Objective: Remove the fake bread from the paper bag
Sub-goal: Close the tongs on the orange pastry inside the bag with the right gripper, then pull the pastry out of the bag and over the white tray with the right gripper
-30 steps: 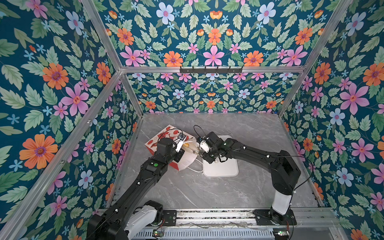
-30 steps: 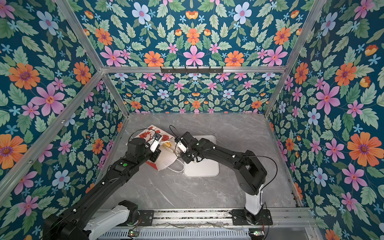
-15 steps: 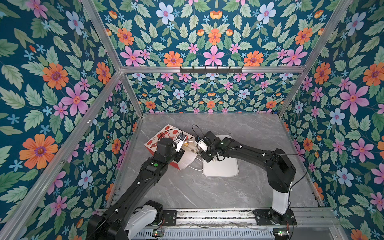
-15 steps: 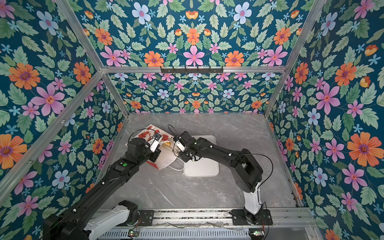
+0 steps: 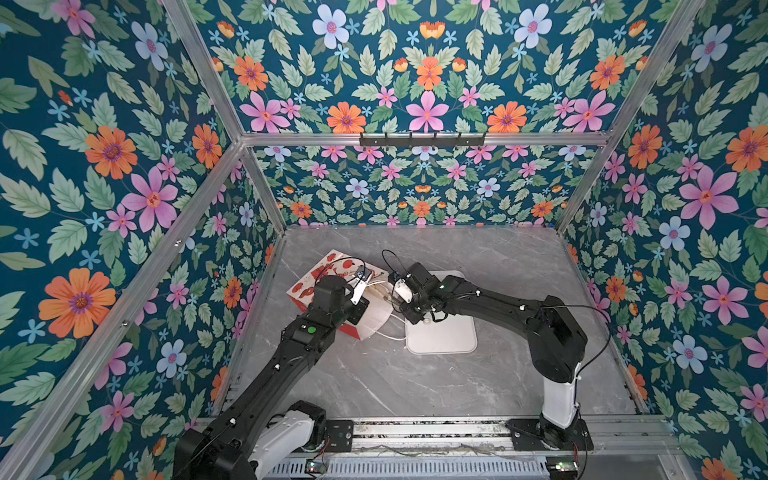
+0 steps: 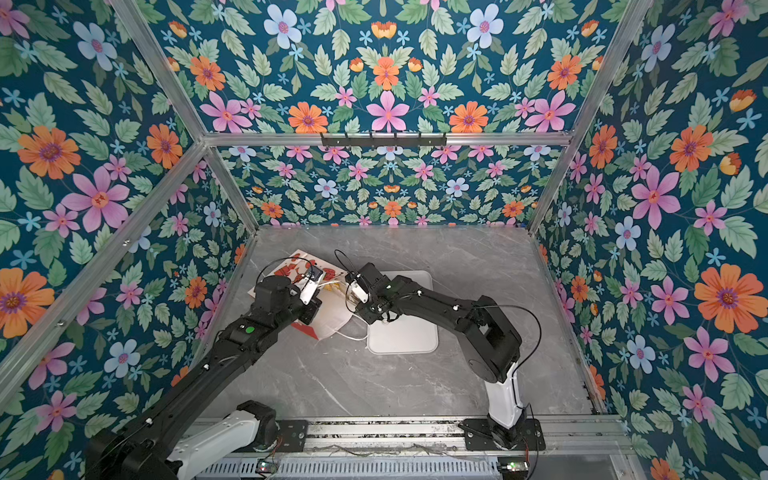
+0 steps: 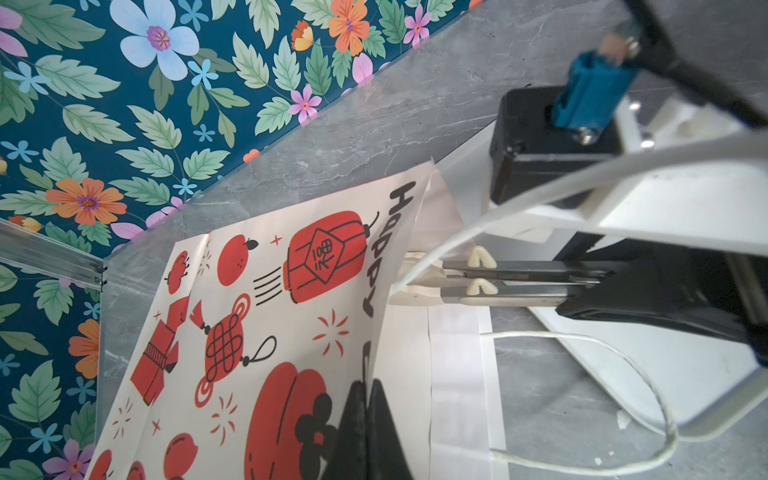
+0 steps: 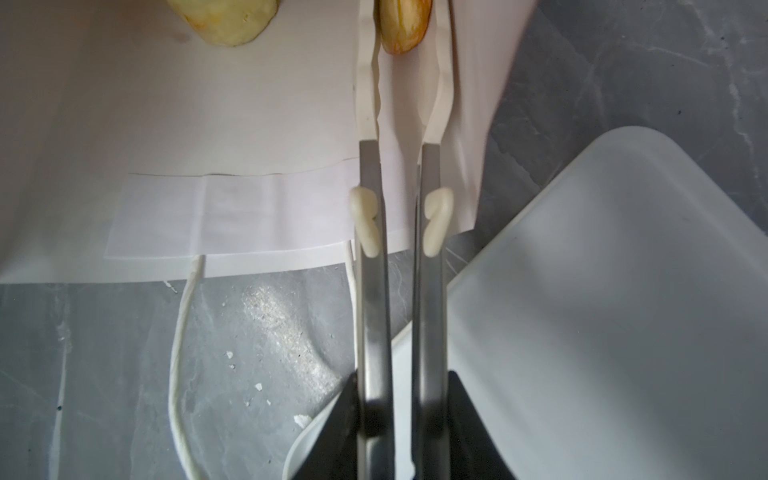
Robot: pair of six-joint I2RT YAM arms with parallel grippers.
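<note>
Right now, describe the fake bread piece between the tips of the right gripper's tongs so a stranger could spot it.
On the grey marble table, the paper bag lies on its side, white mouth toward the white tray. Inside that mouth, between the tips of the tongs in the right gripper, sits the bread piece: glossy golden-orange, darker than the paler yellow piece beside it.

Bright, even, diffuse light; a pale sheen on the counter [image 8: 124, 374] beside the right end effector [image 8: 405, 41], whose near base blurs; top views bow at edges
</note>
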